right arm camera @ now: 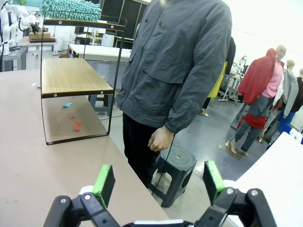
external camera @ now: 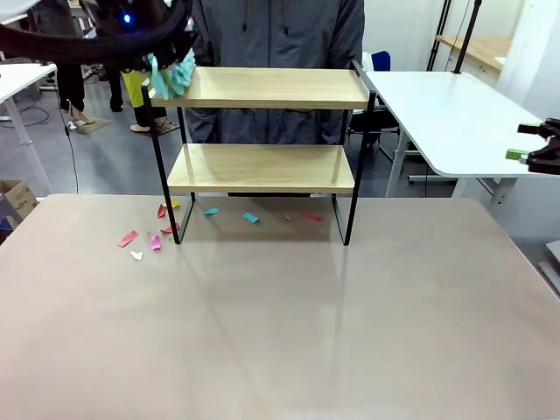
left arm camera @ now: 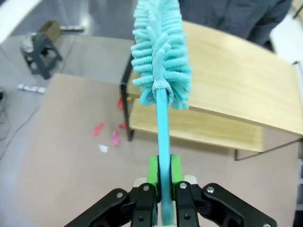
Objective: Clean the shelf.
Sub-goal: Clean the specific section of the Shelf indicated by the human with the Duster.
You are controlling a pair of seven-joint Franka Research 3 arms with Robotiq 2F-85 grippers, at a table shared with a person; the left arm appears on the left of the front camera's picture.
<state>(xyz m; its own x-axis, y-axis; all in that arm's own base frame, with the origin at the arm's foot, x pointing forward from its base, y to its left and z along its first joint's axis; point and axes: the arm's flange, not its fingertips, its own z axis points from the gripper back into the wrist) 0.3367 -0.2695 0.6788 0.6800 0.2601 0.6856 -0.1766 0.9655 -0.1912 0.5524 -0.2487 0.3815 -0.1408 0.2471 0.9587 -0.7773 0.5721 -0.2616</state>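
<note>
The shelf stands at the table's far middle, two light wooden boards on a thin black frame. My left gripper is shut on the turquoise handle of a fluffy duster. The duster's head is at the left end of the top board; I cannot tell whether it touches. The duster also lies along the shelf's top in the right wrist view. My right gripper is open and holds nothing. This right gripper hangs off the table's far right, well away from the shelf.
Small pink, blue and white paper scraps lie on the table under and left of the shelf, some more beneath the lower board. A person in a grey jacket stands behind the shelf. A stool stands beside the person.
</note>
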